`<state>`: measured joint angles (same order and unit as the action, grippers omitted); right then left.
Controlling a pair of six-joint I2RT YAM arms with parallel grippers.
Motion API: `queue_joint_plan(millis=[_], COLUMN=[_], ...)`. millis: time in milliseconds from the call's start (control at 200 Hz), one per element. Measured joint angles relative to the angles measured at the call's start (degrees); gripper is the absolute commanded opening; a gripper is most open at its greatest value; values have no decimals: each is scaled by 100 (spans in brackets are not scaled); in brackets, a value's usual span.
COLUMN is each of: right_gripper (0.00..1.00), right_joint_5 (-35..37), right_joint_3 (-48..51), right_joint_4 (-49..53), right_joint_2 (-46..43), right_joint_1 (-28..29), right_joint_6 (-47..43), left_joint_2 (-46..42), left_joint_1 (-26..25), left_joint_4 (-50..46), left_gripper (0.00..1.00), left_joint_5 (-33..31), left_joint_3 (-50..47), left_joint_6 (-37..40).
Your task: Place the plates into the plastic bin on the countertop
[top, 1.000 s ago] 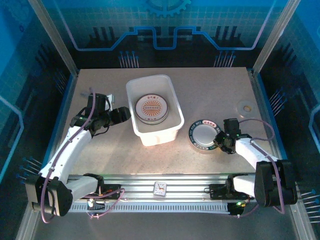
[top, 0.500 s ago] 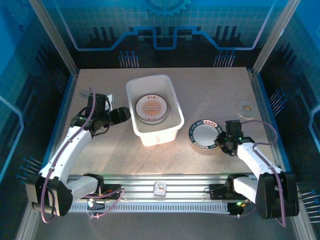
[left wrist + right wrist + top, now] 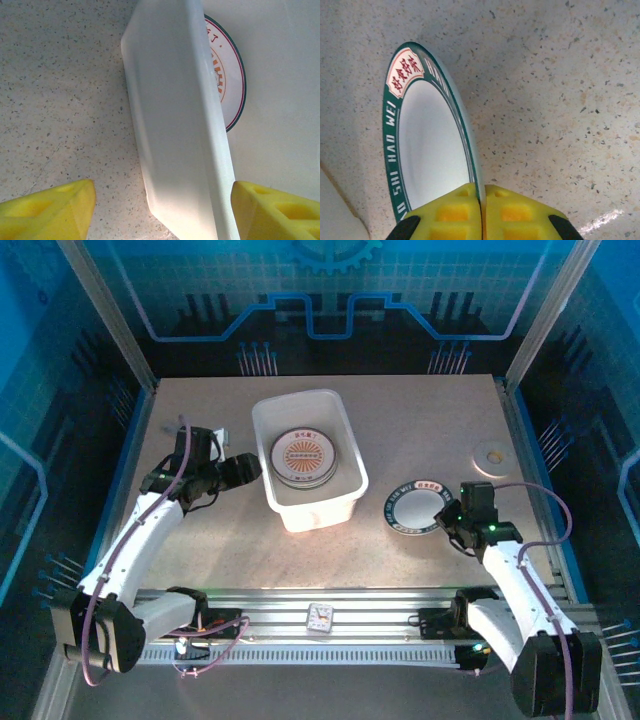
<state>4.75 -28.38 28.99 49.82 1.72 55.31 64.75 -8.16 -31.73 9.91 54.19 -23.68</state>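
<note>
Green-rimmed round plate (image 3: 432,145) (just one) is pinched at its edge by the right claw (image 3: 481,192), near the one milky plastic bin (image 3: 300,515). One orange-centred plate (image 3: 303,455) lies inside. Left claw (image 3: 245,468) gapes wide beside the bin's wall.

Plate (image 3: 303,456) in bin (image 3: 312,510); second plate (image 3: 415,508) right of bin.
</note>
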Motion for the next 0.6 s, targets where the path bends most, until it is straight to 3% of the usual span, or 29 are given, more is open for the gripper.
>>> queue_joint_plan(millis=[600], right_gripper=[0], right_joint_5=[24], right_joint_3=[-1388], right_joint_4=[310], right_joint_2=[0], right_joint_1=[-35], right_joint_6=[216], left_joint_2=[0], left_joint_1=[0], left_joint_4=[15], left_gripper=[73], left_joint_5=[39], left_joint_3=[57], left_joint_6=[4])
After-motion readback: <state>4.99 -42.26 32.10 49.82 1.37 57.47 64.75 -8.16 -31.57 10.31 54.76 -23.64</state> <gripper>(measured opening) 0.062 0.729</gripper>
